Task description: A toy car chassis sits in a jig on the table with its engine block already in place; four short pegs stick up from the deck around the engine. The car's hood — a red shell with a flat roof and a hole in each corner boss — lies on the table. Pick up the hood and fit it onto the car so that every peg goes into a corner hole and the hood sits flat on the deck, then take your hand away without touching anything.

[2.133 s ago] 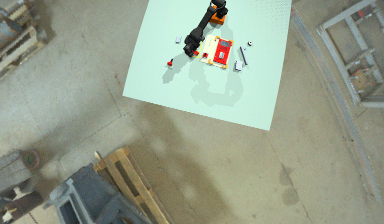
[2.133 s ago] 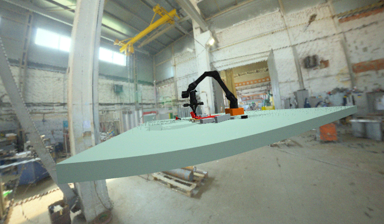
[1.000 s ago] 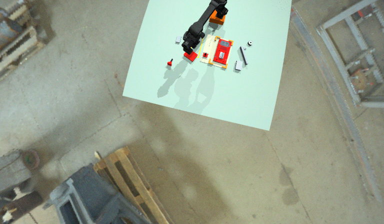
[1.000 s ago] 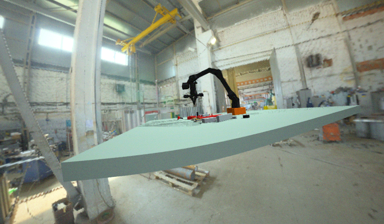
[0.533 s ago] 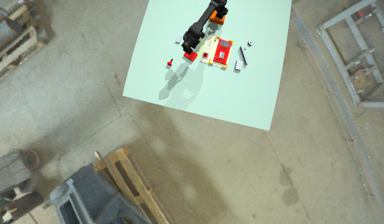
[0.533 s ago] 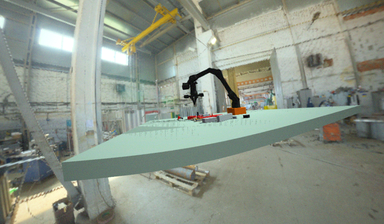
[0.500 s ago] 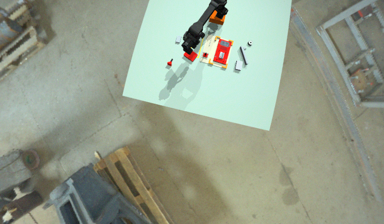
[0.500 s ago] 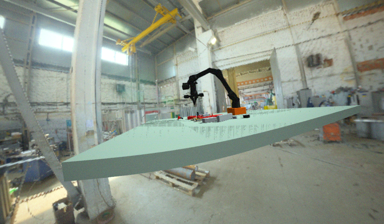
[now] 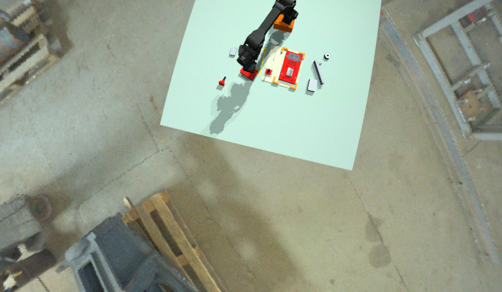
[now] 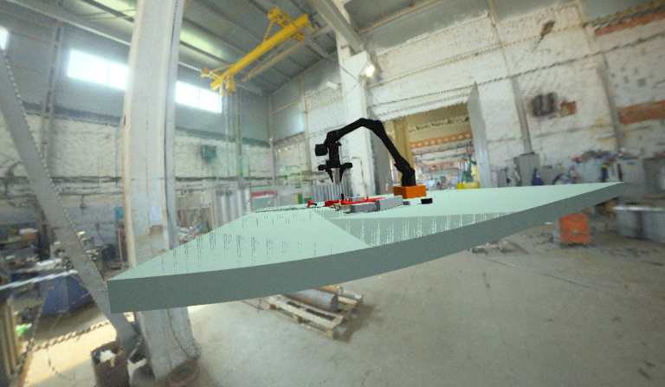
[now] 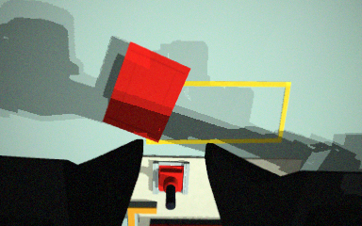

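End effector (image 9: 249,69) (image 10: 335,180) (image 11: 174,148): one, black, raised above the counter (image 9: 314,126) (image 10: 293,235) (image 11: 292,38); fingers partly open, nothing between them, touching nothing. Hood (image 9: 249,74) (image 11: 147,91): one, red, on the counter, off the chassis (image 9: 289,66), partly overlapping a yellow outline (image 9: 262,63) (image 11: 286,113). Chassis: red, within orange corner brackets.

The hood (image 9: 248,73) (image 11: 147,91) is plain red, the fingers (image 9: 250,70) (image 10: 335,181) black, the table (image 9: 296,126) (image 10: 274,235) (image 11: 283,38) pale mint.
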### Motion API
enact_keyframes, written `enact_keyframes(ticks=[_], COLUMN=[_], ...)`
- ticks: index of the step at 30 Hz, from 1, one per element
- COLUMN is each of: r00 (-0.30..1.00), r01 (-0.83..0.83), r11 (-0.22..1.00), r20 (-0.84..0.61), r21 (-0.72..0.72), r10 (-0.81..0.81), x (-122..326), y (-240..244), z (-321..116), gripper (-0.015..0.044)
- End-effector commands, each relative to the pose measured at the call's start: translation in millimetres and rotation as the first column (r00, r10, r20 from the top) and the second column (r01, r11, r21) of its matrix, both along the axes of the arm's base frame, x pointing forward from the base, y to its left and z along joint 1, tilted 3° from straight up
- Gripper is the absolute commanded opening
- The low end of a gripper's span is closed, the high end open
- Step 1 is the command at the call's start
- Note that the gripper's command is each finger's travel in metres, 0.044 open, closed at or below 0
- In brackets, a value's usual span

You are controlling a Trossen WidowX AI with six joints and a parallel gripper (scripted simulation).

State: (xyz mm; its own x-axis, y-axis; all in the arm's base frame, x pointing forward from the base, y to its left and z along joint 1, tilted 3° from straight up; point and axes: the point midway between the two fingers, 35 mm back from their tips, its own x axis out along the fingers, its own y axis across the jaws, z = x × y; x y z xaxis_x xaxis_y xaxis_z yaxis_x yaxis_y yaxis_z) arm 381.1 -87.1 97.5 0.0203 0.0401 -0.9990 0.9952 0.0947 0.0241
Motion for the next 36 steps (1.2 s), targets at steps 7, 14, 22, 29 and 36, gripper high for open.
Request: enact_keyframes(ticks=[7,14,22,29,36], r00=[0.851,0.579,0.159,-0.239,-0.598], r01=[-0.525,-0.814,-0.986,-0.969,-0.799], r11=[0.851,0.579,0.160,-0.237,-0.596], r20=[0.021,0.027,0.026,0.018,0.006], r21=[-0.017,-0.033,-0.053,-0.069,-0.081], r10=[0.525,0.815,0.987,0.971,0.801], x=[8,13,19,24,28], y=[-2,-3,-4,-5,-7], z=[-8,-14,-21,-28,-34], gripper=[0.0440,0.0440,0.0440,0.0440,0.0440])
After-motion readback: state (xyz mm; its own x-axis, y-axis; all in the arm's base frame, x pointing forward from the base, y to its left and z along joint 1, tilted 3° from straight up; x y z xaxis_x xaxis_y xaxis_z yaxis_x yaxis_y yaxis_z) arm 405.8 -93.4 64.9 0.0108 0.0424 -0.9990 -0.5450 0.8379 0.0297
